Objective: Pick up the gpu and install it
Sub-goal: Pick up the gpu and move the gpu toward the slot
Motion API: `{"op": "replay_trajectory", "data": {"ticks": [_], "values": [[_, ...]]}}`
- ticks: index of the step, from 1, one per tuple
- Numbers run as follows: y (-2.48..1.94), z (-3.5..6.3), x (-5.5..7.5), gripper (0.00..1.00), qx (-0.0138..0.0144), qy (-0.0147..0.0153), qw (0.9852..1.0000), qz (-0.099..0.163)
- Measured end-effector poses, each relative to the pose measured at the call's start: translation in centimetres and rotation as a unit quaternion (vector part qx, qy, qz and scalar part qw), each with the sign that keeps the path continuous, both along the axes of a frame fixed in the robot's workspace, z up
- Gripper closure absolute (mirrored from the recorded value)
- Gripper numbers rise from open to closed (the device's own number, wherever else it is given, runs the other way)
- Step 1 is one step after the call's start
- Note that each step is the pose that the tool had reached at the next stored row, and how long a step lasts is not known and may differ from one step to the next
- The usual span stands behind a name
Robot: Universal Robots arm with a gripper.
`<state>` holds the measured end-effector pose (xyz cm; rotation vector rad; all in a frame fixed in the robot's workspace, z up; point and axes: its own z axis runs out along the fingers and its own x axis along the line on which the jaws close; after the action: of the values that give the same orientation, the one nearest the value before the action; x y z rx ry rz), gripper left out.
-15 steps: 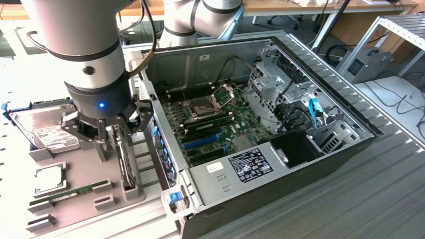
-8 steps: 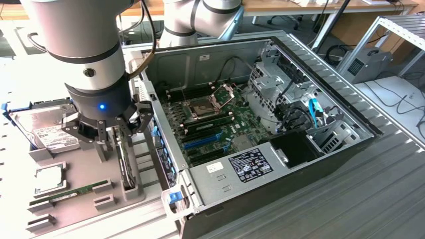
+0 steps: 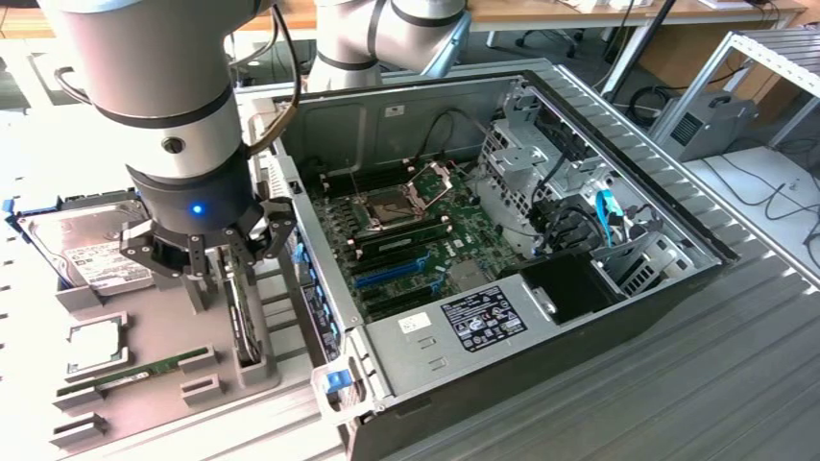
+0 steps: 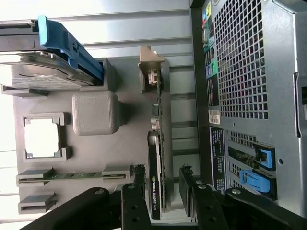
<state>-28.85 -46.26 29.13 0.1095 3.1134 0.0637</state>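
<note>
Two gripper (image 4: 161,172) fingers (image 4: 139,179) are spread astride the upright gpu (image 4: 154,201) at the exterior view's left; pick-up is in hand, nothing is clamped yet.

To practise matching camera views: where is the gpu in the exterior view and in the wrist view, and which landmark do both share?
Exterior view: the gpu stands on edge in the grey holder, under the gripper, at the exterior view's left of the computer case.
Wrist view: the gpu, edge-on between the open gripper's fingers, beside the case's perforated wall.
Shared landmark: the hard drive.
</note>
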Motion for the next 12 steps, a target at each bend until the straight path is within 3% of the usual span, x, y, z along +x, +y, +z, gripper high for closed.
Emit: {"op": "replay_trajectory", "data": {"ticks": [12], "values": [[0.0, -0.42, -0.08, 0.58, 0.0, 0.0, 1.0, 0.0]]}}
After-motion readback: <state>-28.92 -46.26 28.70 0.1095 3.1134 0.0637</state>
